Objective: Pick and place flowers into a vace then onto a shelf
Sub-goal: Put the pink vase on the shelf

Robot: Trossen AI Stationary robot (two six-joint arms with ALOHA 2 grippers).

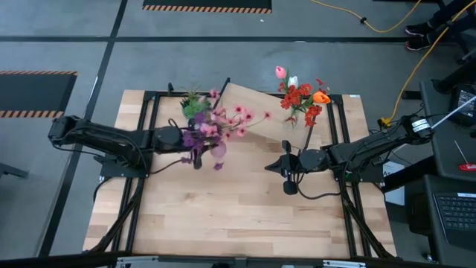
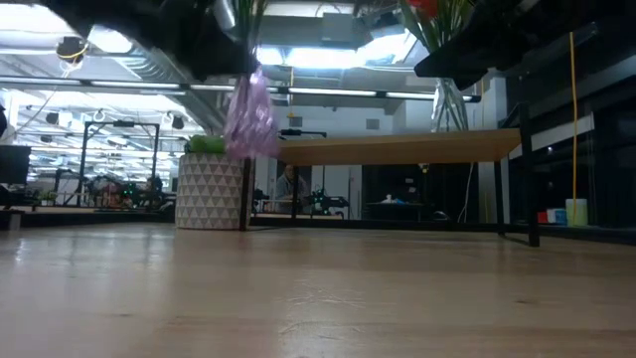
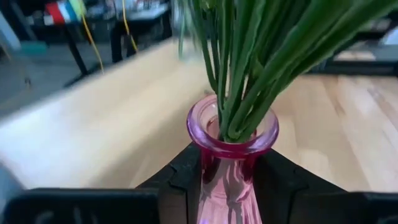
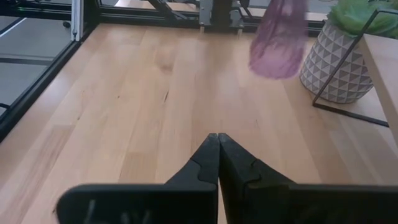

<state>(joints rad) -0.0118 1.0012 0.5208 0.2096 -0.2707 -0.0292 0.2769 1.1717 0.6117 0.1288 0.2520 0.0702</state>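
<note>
A pink glass vase [image 3: 231, 134] holds a bunch of flowers on green stalks [image 3: 249, 56], with pink and purple blossoms [image 1: 223, 123] on top. My left gripper [image 3: 231, 168] is shut on this vase, which hangs above the table [image 2: 248, 114] in front of the shelf's left end. The shelf [image 2: 397, 147] is a light wooden board on black legs. A clear vase [image 2: 449, 104] with red, orange and pink flowers [image 1: 301, 100] stands on the shelf's right end. My right gripper [image 4: 217, 155] is shut on nothing, over the table's right middle [image 1: 274, 165]. My left gripper pinches the pink vase's narrow neck [image 3: 217, 165], just under the flared rim, between its two fingers [image 3: 183, 171]. The fingers come nearly level from the table's left side, one on each side of the neck. The vase is upright and lifted clear of the table.
A spiky green plant in a white patterned pot [image 4: 336, 62] stands on the table by the shelf's left legs, just behind the lifted vase. Black frame rails [image 1: 141, 171] run along both sides of the table. Open tabletop [image 1: 238, 208] lies toward the near edge.
</note>
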